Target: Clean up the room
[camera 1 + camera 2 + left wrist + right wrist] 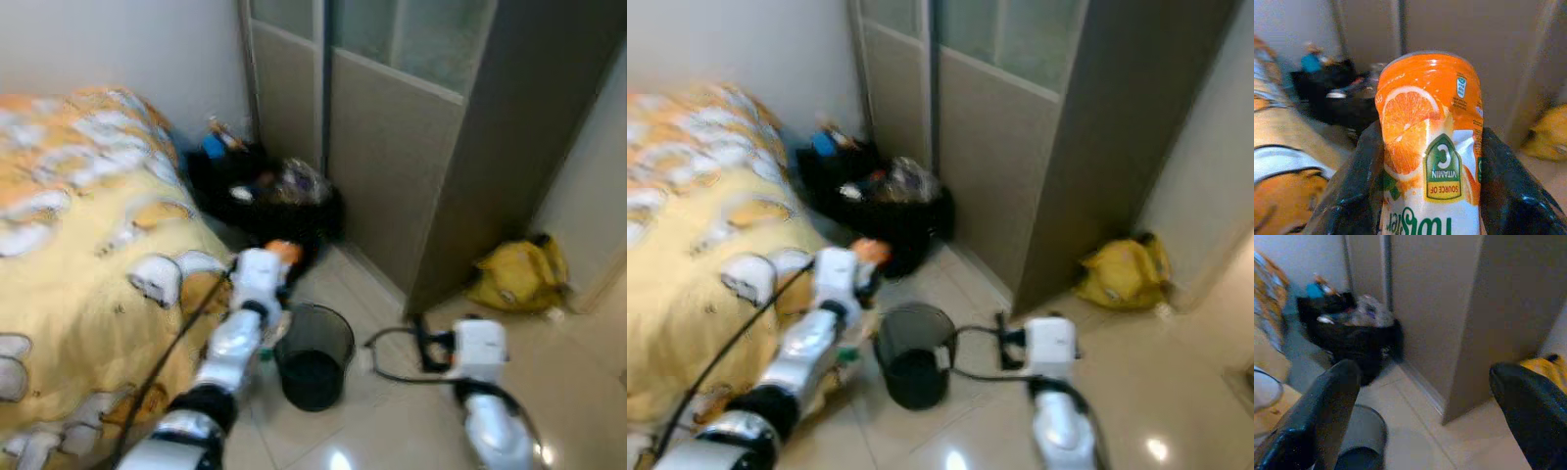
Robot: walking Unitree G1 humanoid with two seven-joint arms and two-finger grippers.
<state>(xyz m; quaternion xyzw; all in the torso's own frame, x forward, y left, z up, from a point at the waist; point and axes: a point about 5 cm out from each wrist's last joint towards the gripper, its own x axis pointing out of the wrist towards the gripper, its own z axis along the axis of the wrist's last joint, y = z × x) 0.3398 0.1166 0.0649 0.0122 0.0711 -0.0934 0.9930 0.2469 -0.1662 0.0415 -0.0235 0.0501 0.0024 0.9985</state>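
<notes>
My left gripper [278, 257] is shut on an orange juice can [1430, 147], white and orange with a vitamin C label, and holds it beside the bed, a little left of and above a black mesh waste bin [313, 356] on the tiled floor. The can's orange end [283, 251] sticks out past the gripper. My right gripper [423, 343] stands open just right of the bin, its two fingers [1327, 406] spread wide with nothing between them.
A bed with a yellow patterned cover [88, 245] is on the left. A black bag full of clutter [265, 201] sits in the corner by the sliding wardrobe doors [392, 147]. A yellow bag [519, 274] lies on the floor at the right.
</notes>
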